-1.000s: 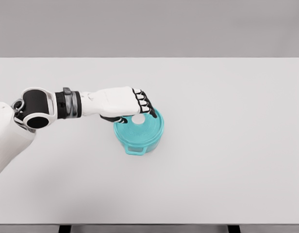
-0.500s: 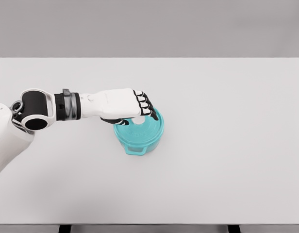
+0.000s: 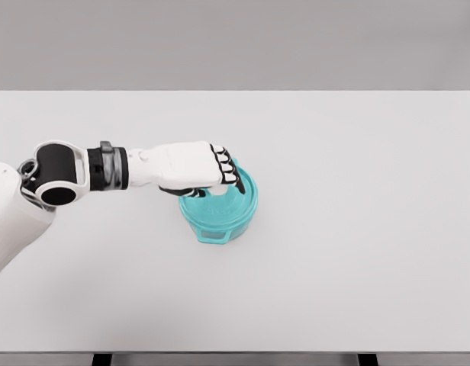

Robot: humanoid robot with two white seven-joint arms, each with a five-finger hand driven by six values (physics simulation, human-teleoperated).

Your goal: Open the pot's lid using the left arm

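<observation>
Left hand (image 3: 208, 169) curled over knob at lid (image 3: 223, 204) centre, pot (image 3: 218, 216) directly beneath, arm from 9 o'clock; grip closure unconfirmed.

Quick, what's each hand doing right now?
Left hand: fingers curled over the lid of the teal pot; a firm hold on its knob cannot be told.
Right hand: not in view.

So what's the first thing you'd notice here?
The bright teal pot near the middle of the white table, its lid still on. Then the robot's white left hand reaching in from the left, black-tipped fingers curled over the lid.
</observation>
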